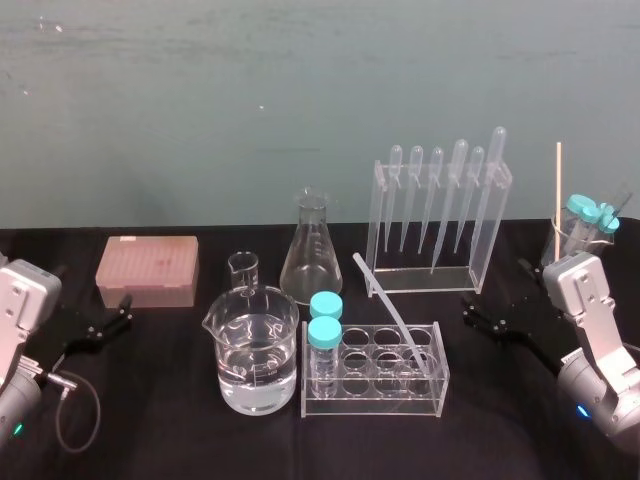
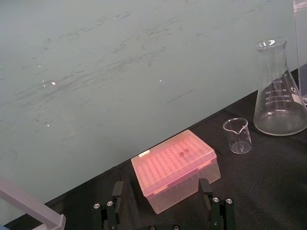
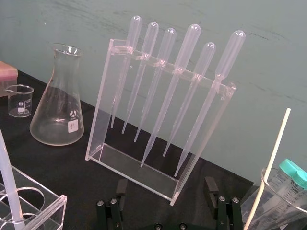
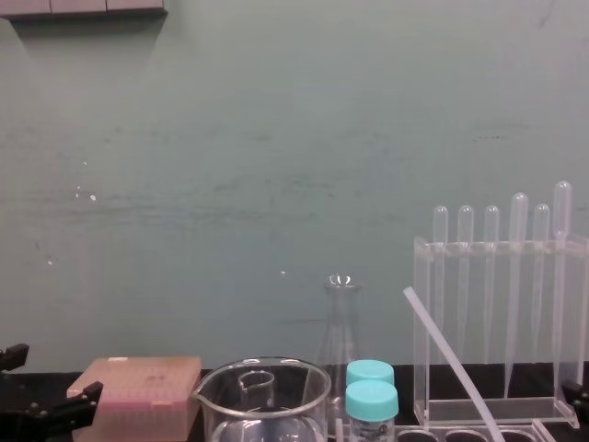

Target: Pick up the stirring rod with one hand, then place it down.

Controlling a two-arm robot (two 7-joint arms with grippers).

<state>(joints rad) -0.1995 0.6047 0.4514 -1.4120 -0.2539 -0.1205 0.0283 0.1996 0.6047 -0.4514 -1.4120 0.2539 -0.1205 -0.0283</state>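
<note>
Black cloth covered the bench point(image 1: 180, 400) before a teal wall, with glassware crowded at its middle. The stirring rod point(image 1: 395, 315) stood propped in the clear tube rack point(image 1: 372, 398). Its lower end sat in a well toward the rack's right side, and its upper end leaned up, back and to the robot's left, so the long axis ran as a steep diagonal rather than lying flat. The right claw point(image 1: 472, 312) rested low just beside the rack's right end, spread wide and holding nothing. The left claw point(image 1: 122, 312), equally wide and empty, sat well apart near the pink tip box point(image 1: 148, 268), with the large beaker point(image 1: 255, 360) between it and the rod. By my reading the right arm was the nearer one, and the rod lay to its left and slightly forward. The chest view showed the slant from the side, with the upper end standing free in front of the pipette rack point(image 1: 425, 272), which the head view flattened. The head view alone showed which well held the foot. The right wrist view caught only a short stretch of the rod at its edge. It faced the pipette rack squarely, which suggested the claw would need to turn left before closing. A thin cream stick point(image 1: 558, 195) in a beaker farther right was a different item.
</note>
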